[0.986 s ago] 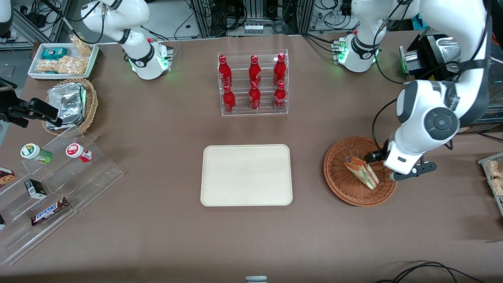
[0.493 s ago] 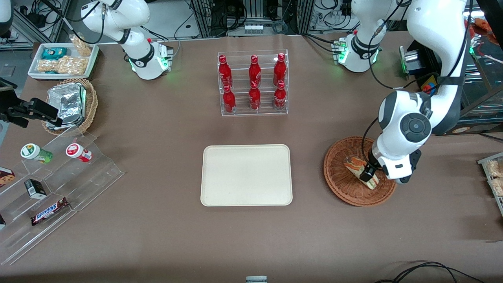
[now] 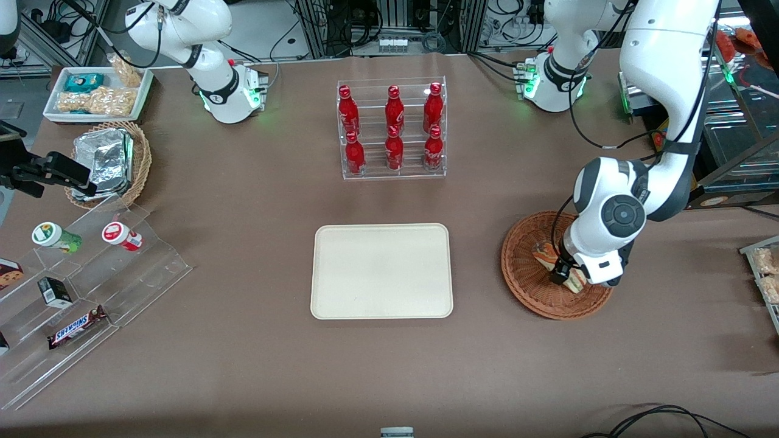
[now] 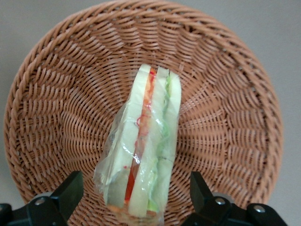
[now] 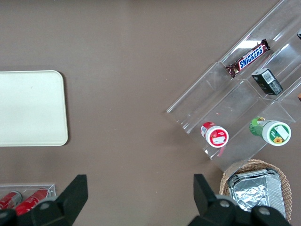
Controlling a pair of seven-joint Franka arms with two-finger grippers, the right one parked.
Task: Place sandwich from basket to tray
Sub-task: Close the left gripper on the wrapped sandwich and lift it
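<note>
The sandwich (image 3: 543,252) (image 4: 146,150), a clear-wrapped wedge with red, orange and green layers, lies in the reddish-brown wicker basket (image 3: 524,281) (image 4: 61,94) toward the working arm's end of the table. My left gripper (image 3: 565,277) (image 4: 136,193) is above the basket, open, over the end of the sandwich nearer the front camera. Its two black fingers (image 4: 70,188) are still well above the wedge, not yet beside it. The wrist hides part of the sandwich in the front view. The cream tray (image 3: 381,271) lies bare beside the basket, mid-table.
A clear rack of red bottles (image 3: 392,129) stands farther from the front camera than the tray. Toward the parked arm's end are a stepped acrylic snack stand (image 3: 91,280), a tan basket of foil packs (image 3: 109,159) and a white bin (image 3: 97,92).
The left arm has swung in from the basket's rim and turned its wrist. The gripper now sits over the sandwich's nearer end. The sandwich has not moved.
</note>
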